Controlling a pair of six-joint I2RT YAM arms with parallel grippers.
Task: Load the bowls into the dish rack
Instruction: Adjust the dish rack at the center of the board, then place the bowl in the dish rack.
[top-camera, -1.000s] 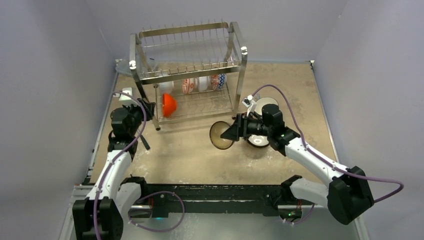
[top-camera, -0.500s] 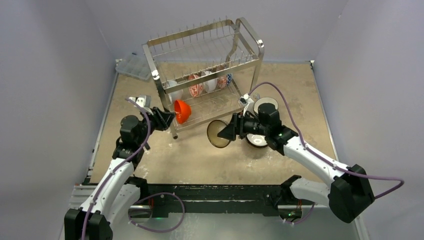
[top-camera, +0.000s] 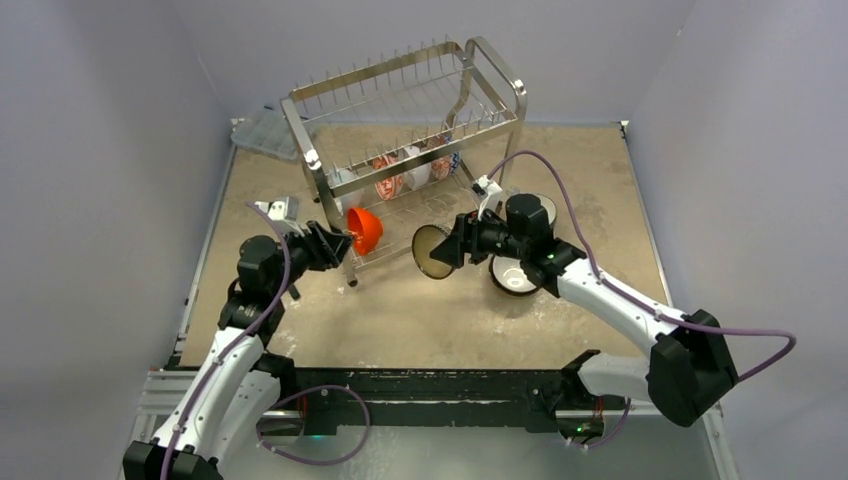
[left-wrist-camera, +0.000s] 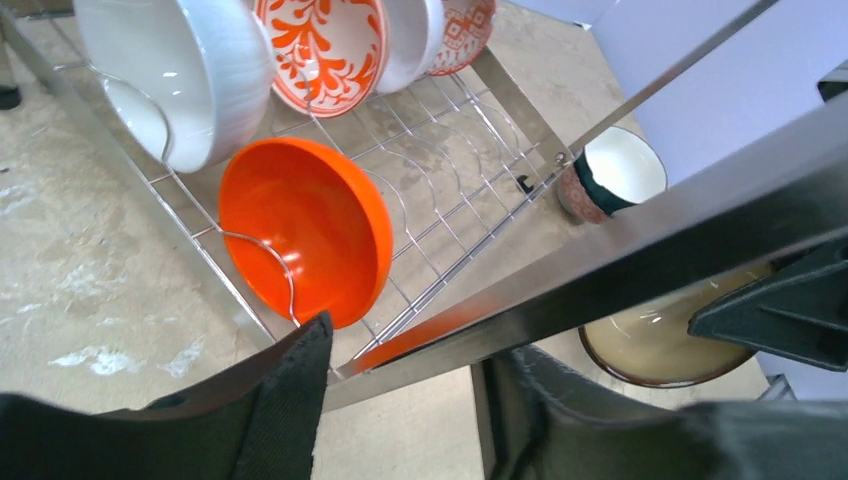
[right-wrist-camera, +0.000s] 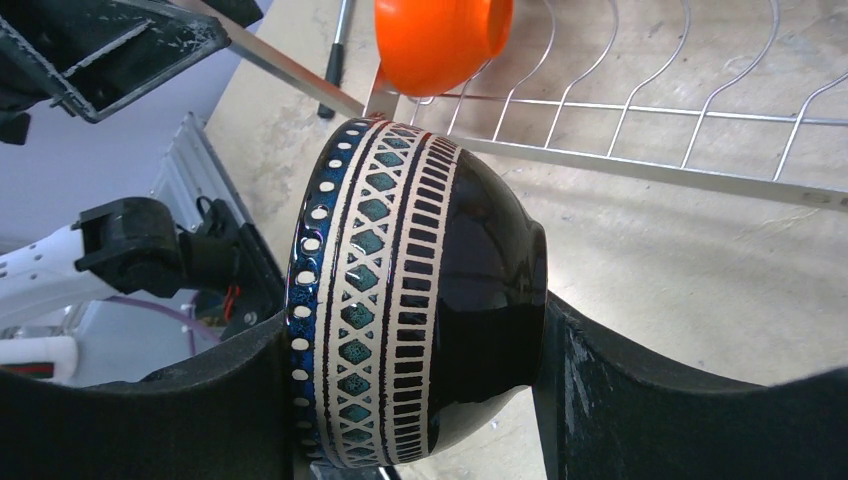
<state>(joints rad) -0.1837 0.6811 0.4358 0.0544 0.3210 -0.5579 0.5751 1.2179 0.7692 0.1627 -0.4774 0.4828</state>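
Dish rack (top-camera: 420, 152) newly askew on tan tabletop (top-camera: 400, 310); lilac walls (top-camera: 100, 120)

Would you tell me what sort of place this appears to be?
Probably a robot test cell, not a kitchen: bare walls box in a worn tabletop, and the dish rack faces two bench-mounted arms.

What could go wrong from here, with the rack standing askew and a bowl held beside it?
1. The orange bowl leans at the lower tier's near corner of the dish rack, right by the left gripper; a nudge to the rack could tip it out.
2. The right gripper holds the teal-patterned bowl on its side close to the rack's front rail; going in, it may strike the rail or the orange bowl.
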